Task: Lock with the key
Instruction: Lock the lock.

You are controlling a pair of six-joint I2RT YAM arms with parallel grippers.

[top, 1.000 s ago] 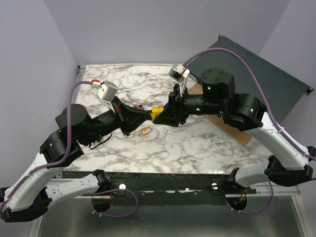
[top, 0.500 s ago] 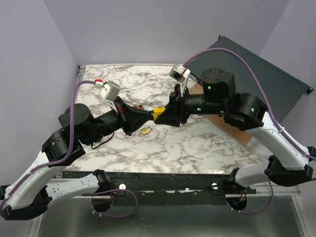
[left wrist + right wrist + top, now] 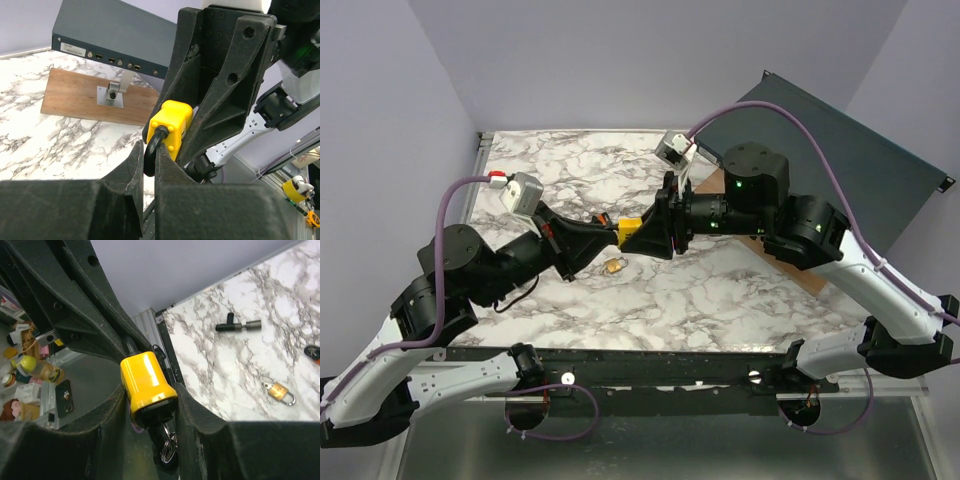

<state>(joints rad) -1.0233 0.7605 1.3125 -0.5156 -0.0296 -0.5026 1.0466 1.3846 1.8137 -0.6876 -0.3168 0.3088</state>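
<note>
1. Marble table point(image 3: 720, 290): spreads under both arms.
2. Right gripper point(image 3: 640, 236): clamps tight on the body of the yellow padlock point(image 3: 146, 380).
3. Left gripper point(image 3: 148, 156): pinches closed on that padlock's black shackle point(image 3: 151, 144), facing the right one.
4. Yellow padlock: hangs in the air between the two, clear of the table.
5. Small brass padlock point(image 3: 278, 391): lies on the table near the grippers.
6. Key ring point(image 3: 168, 449): dangles under the yellow body.

Robot lab, marble tabletop point(image 3: 720, 300), lilac enclosure walls point(image 3: 620, 60)
</note>
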